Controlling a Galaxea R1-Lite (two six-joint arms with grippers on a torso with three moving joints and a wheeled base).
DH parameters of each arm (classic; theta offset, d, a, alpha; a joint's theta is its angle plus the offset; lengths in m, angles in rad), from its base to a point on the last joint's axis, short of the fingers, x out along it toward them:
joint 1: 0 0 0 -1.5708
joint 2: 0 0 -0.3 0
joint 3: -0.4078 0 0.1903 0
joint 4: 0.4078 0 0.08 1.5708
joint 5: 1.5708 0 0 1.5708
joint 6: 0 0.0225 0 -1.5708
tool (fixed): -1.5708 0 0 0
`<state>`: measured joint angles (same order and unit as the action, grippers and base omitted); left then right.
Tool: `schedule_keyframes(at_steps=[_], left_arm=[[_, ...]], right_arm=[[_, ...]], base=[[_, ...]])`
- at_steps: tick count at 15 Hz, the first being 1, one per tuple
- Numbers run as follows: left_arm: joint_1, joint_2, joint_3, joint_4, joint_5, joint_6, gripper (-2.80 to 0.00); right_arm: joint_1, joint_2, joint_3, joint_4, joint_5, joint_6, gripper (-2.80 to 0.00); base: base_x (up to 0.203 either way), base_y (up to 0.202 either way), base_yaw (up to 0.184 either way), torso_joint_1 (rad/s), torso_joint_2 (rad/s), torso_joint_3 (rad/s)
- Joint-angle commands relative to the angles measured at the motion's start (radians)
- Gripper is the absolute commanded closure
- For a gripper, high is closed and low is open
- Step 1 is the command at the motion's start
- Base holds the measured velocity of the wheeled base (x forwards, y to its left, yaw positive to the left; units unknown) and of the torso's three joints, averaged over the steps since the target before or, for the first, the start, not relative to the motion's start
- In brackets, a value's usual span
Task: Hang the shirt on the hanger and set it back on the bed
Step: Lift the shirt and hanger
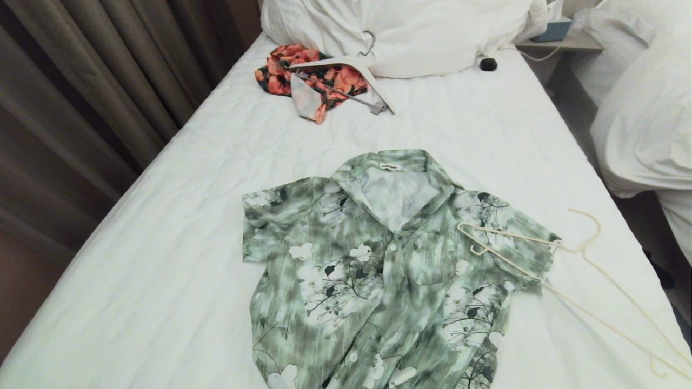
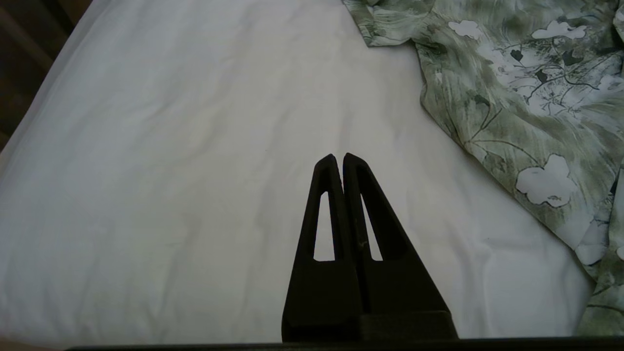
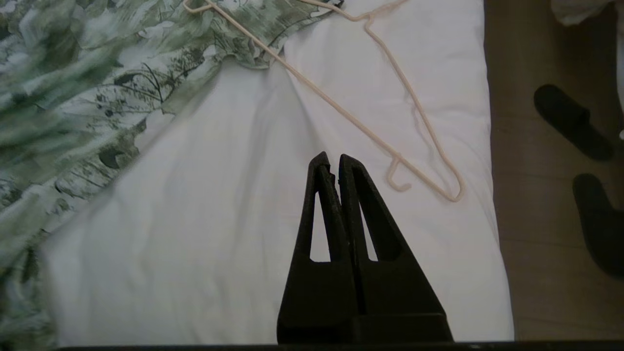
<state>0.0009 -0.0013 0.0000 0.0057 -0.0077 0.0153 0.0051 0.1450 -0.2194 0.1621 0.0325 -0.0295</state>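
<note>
Two claws: both hang over the near end of the bed (image 1: pixel 162 227), neither showing in the head view.
Left claw (image 2: pixel 339 157): fingers pressed together, nothing between them, above bare white sheet with the shirt's sleeve and side off to one side.
Right claw (image 3: pixel 329 156): fingers pressed together, empty, above bare sheet close to the bed's right edge, near the hanger's end loop but apart from it.
Shirt (image 1: pixel 378 270): lies flat, front up, in the middle of the bed, collar open and pointing toward the pillows, hem running out of the head view at the near edge.
Hanger (image 1: pixel 540 270): lies flat at the shirt's right; one end rests on the right sleeve, the remainder stretches over the sheet toward the bed's near right corner.
Slippers (image 3: pixel 573 122): dark, on the floor beside the bed's right edge.
Orange-red garment (image 1: pixel 303 75): bunched farther up the bed, with a wide white hanger (image 1: pixel 373 81) lying on it.
Small black object (image 1: pixel 488 64): on the sheet just before the pillows.
Pillows (image 1: pixel 411 32): white, piled at the head.
Neighbouring bed (image 1: pixel 643 119): at the right, heaped with white duvet.
Curtains (image 1: pixel 81 81): along the left.
</note>
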Motion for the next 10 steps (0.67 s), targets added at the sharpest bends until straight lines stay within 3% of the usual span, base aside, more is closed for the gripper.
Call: schedule_keyframes(at_steps=[1, 5, 7, 10], left_arm=[[0.001, 0.001, 0.002, 0.0, 0.0, 0.0, 0.0], [0.001, 0.001, 0.002, 0.0, 0.0, 0.0, 0.0], [0.001, 0.001, 0.002, 0.0, 0.0, 0.0, 0.0], [0.001, 0.001, 0.002, 0.0, 0.0, 0.0, 0.0]], right_arm=[[0.001, 0.176, -0.071, -0.003, 0.002, 0.008, 0.0], [-0.021, 0.562, -0.259, -0.023, -0.003, 0.089, 0.0], [-0.09, 0.793, -0.352, -0.039, 0.008, 0.13, 0.0], [-0.261, 1.123, -0.498, -0.033, 0.154, 0.158, 0.0]], base=[[0.0, 0.0, 0.0, 0.0, 0.0, 0.0], [0.0, 0.0, 0.0, 0.0, 0.0, 0.0], [0.0, 0.0, 0.0, 0.0, 0.0, 0.0], [0.0, 0.0, 0.0, 0.0, 0.0, 0.0]])
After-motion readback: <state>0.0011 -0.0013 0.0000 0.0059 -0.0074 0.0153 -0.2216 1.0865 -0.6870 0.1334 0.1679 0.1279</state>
